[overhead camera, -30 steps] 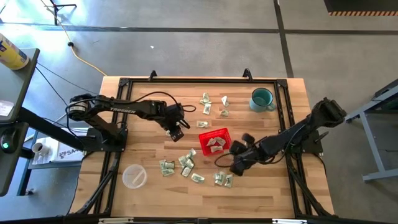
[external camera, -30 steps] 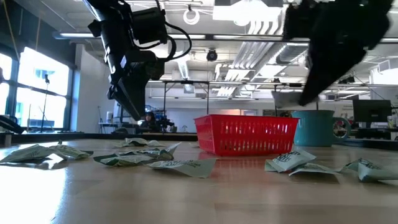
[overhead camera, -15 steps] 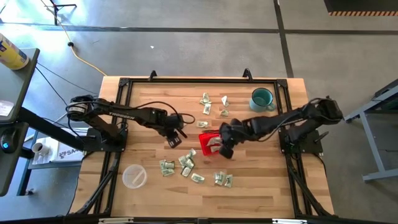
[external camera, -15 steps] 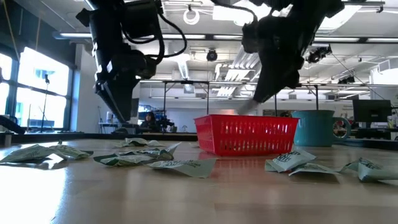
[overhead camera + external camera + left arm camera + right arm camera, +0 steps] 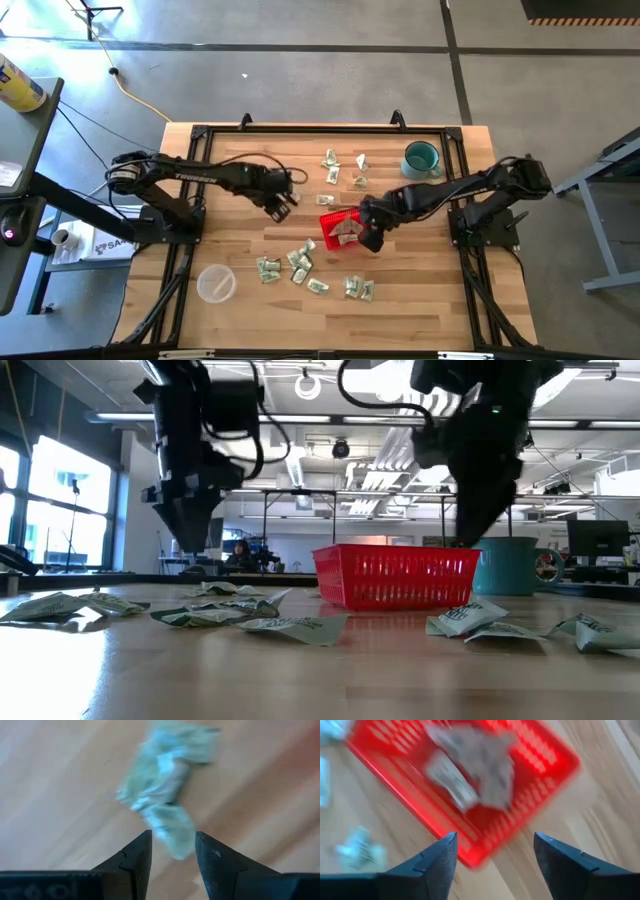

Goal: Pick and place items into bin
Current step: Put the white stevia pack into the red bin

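Observation:
The red bin [image 5: 328,222] stands mid-table with pale packets [image 5: 475,765] lying on its mesh floor. My right gripper [image 5: 370,238] hovers open over the bin's right side, its fingers [image 5: 437,860] wide apart with nothing between them. Left of the bin, my left gripper [image 5: 283,205] hangs open above the wood. One green-and-white packet [image 5: 165,785] lies on the table beneath it. The packet's near end shows between the fingertips in the left wrist view, and I see no touch. More packets [image 5: 300,262] lie scattered near the front edge, and others [image 5: 345,168] lie behind the bin.
A teal mug [image 5: 421,158] stands at the far right. A clear plastic cup [image 5: 215,283] sits at the near left. Loose packets [image 5: 250,615] spread across the near half of the wooden table. Black frame rails [image 5: 190,200] run along the table's sides.
My right gripper has swung from the near-right packets level toward the far edge, ending over the bin's right side, and has opened there. My left gripper has shifted slightly toward the far edge, staying open left of the bin.

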Tool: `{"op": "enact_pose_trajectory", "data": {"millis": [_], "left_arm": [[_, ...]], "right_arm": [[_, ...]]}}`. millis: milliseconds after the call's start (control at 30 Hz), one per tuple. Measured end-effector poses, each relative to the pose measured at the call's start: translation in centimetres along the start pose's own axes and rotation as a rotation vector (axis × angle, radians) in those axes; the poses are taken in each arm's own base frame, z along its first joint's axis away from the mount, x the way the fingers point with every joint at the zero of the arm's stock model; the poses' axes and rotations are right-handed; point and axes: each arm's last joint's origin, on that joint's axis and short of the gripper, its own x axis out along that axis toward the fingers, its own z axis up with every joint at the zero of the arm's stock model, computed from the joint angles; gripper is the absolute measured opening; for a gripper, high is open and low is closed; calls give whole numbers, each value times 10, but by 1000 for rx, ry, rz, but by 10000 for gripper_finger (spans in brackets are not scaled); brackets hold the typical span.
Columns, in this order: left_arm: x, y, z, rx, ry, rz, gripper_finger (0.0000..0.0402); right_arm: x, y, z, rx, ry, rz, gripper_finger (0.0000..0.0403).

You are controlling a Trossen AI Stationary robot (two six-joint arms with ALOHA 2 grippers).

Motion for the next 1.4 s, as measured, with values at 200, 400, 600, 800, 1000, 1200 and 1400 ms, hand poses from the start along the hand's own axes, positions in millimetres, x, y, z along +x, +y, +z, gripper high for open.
{"op": "enact_pose_trajectory", "data": {"millis": [200,400,600,800,1000,1200,1400], "left_arm": [[10,15,3,-109,68,-7,184],[22,7,-1,-155,70,-48,184],[41,3,-3,-217,139,-35,184],[53,1,-3,-208,165,-17,184],[58,-1,-2,-202,161,-12,175],[59,-1,0,-166,127,-7,93],[58,-3,3,-135,108,-15,22]], "right_arm": [[-1,4,-14,-8,14,-108,255],[-2,6,-13,3,-22,-126,255],[-2,4,-12,1,-27,-133,255],[-2,4,-12,6,-28,-134,255],[-2,3,-13,23,-15,-145,255],[-2,1,-16,37,7,-165,252],[-4,10,-25,38,8,-176,228]]}}
